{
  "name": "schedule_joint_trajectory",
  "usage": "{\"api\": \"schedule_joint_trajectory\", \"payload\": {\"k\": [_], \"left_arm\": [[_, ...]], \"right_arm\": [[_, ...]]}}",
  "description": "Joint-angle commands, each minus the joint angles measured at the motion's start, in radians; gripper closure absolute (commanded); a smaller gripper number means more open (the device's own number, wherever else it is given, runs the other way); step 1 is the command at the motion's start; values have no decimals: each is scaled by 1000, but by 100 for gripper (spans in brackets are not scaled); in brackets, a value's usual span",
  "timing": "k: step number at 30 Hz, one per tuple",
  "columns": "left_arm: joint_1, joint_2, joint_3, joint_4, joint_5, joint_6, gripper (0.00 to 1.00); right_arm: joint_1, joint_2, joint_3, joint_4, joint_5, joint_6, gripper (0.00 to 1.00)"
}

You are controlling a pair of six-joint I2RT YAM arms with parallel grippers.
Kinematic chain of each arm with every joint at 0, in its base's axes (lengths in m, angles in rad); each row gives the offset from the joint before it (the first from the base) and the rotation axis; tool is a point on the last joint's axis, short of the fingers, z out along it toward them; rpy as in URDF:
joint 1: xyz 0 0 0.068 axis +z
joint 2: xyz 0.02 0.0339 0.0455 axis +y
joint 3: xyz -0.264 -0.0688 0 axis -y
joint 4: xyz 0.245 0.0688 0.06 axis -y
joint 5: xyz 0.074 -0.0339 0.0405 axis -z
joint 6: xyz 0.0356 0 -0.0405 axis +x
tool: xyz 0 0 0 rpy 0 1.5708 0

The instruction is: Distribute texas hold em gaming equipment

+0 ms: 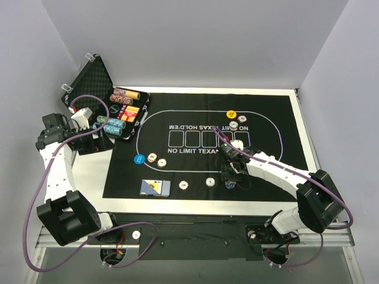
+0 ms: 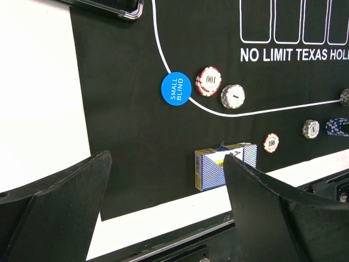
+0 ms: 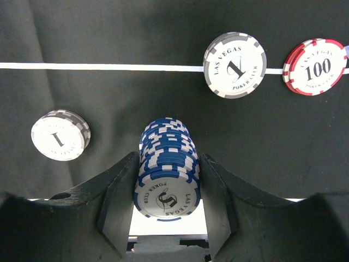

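Observation:
My right gripper [image 1: 232, 175] is shut on a stack of blue poker chips [image 3: 166, 169], held upright low over the black felt mat [image 1: 195, 195]. Small stacks of grey [image 3: 235, 64] 1 and red 100 [image 3: 314, 66] chips lie on the mat beyond it. My left gripper [image 1: 95, 141] is open and empty beside the case, fingers wide apart [image 2: 166, 164]. The blue small-blind button [image 2: 176, 89] and the blue-backed card deck [image 2: 225, 165] lie on the mat's near left. A yellow button [image 1: 231, 114] lies at the far right of the oval. I cannot make out the red triangular marker.
The open black foam-lined case [image 1: 89, 77] stands at the back left with several rolls of chips [image 1: 121, 94] in it. More chips [image 1: 183, 186] lie along the mat's near side. White walls close in the table at the left, back and right.

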Motion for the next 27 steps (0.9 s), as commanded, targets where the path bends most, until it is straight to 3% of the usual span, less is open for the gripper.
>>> {"api": "schedule_joint_trajectory", "payload": {"k": [1, 8, 21, 27], "left_arm": [[8, -15, 40, 8, 22, 11, 5], [8, -15, 35, 8, 21, 12, 5], [8, -17, 9, 18, 28, 14, 5], [8, -17, 8, 21, 25, 12, 5]], "right_arm": [[-12, 4, -19, -11, -14, 21, 57], [-17, -23, -13, -22, -14, 28, 66], [-5, -109, 84, -119, -4, 28, 70], [40, -36, 209, -142, -6, 18, 70]]}}
